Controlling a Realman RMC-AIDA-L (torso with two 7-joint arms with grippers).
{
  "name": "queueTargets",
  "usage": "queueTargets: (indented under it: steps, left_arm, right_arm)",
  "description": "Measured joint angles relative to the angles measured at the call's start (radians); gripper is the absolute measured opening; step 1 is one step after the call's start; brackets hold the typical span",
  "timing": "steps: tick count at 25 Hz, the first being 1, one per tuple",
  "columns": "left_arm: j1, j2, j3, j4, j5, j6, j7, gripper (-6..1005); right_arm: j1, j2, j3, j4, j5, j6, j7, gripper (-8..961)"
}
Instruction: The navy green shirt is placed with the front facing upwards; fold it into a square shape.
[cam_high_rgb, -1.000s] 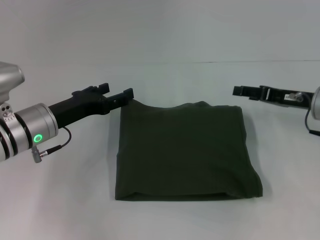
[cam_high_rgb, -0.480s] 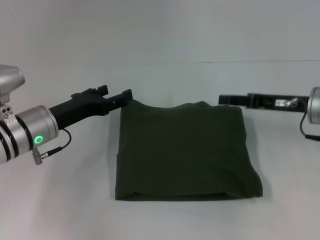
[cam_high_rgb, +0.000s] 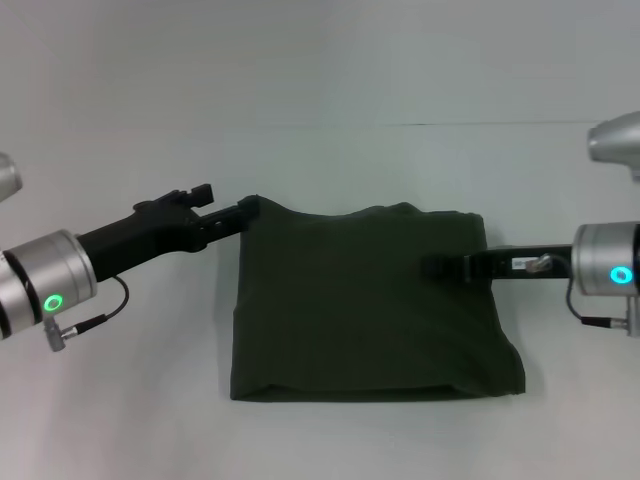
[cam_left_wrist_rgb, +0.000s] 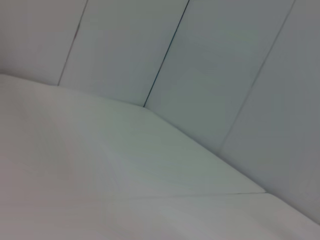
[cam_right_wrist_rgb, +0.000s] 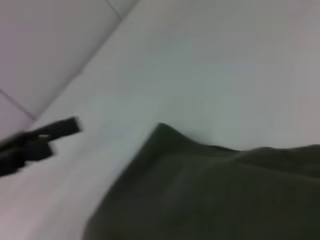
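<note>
The navy green shirt (cam_high_rgb: 365, 300) lay on the white counter (cam_high_rgb: 120, 400), already folded into a near-square block, plain side up. The left claw (cam_high_rgb: 240, 210) sat at its far left corner, touching the cloth; it was open, not pinching the fabric. The right claw (cam_high_rgb: 440, 268) reached over the shirt's right side, its spread unclear. To finish well, I judged both should press the edges flat and square the uneven far edge without dragging the layers apart.
</note>
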Motion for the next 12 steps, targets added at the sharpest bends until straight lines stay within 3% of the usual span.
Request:
queueTargets:
  steps: [5,9,12]
  left_arm:
    - [0.008,-0.005,-0.001,0.000,0.000,-0.004,0.001,908]
    - [0.009,-0.007,0.001,-0.002,0.000,-0.007,0.002,908]
    - [0.009,-0.007,0.004,-0.003,0.000,-0.008,0.002,908]
  right_arm:
    - [0.022,0.034,-0.111,0.011,0.000,0.152,-0.008,85]
    - [0.038,0.043,-0.172,0.013,0.006,0.216,-0.009,-1]
    - [0.042,0.043,-0.171,0.010,0.019,0.216,-0.033,-1]
